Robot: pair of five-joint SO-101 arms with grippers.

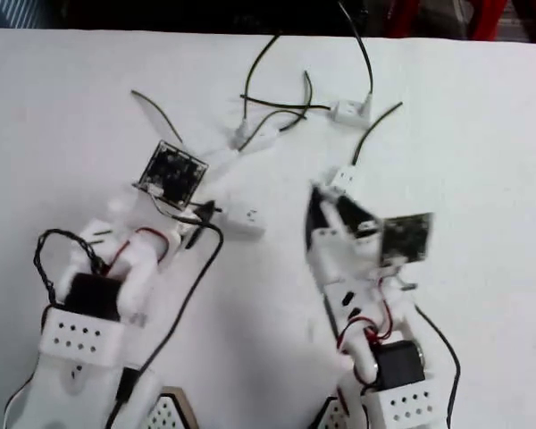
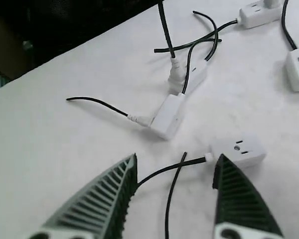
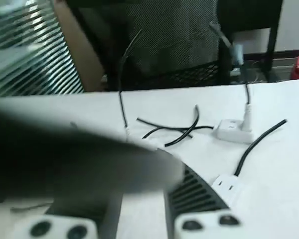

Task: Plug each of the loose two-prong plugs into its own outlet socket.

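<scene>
a: where is the left gripper point(image 2: 177, 158) seen, and how is it held?
b: it is held low over the white table point(image 2: 50, 149), with its jaws spread wide and nothing gripped. a thin black cord point(image 2: 170, 199) is seen lying between them.

a: and the nearest socket?
b: a white outlet socket block point(image 2: 240, 149) is found lying flat just beside the tip of one jaw, outside the gap, with its slotted face turned up. whether it is touched cannot be told.

a: what is seen beyond it?
b: a white connector block point(image 2: 167, 115) is seen with a black lead at one end. past it, a white two-prong plug point(image 2: 176, 79) is laid against its far end. whether that plug is seated cannot be told.

a: and the right gripper point(image 1: 330, 198)?
b: its jaws are parted too, and nothing is held. a second outlet socket point(image 1: 342, 178) is placed just ahead of the tips, close but apart. its black lead point(image 3: 259, 141) is run away across the table.

a: farthest off?
b: a third socket block point(image 1: 348, 112) is seen near the table's far edge. an upright white plug point(image 3: 247, 117) is stood in it.
</scene>
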